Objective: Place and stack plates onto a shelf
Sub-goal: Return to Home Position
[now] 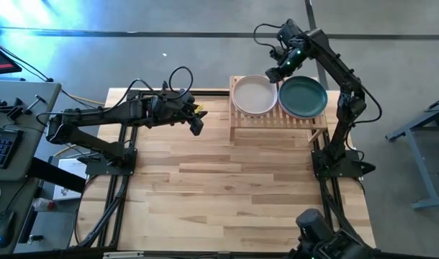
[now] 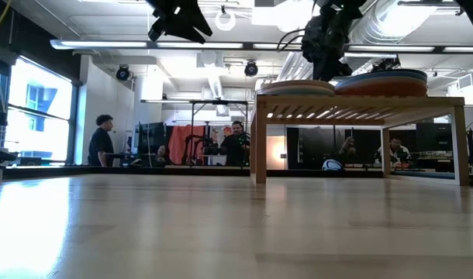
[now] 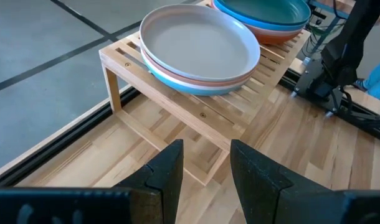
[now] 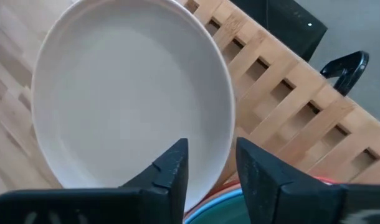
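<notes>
Right wrist view: the right gripper [image 4: 210, 155] holds its two dark fingers apart with nothing between them. It hangs over the round matte grey-white plate [image 4: 128, 93], whose rim shows just past the fingertips. That plate tops a stack on the low shelf of light bamboo slats [image 4: 283, 106]; the left wrist view shows pinkish and pale blue rims under it. Just beside the gripper on its other side, the round dark teal plate [image 1: 303, 96] tops a second stack on the same shelf. Well apart, above the light wooden tabletop [image 1: 227, 187], the left gripper [image 1: 196, 126] waits, fingers spread and empty, facing the shelf.
</notes>
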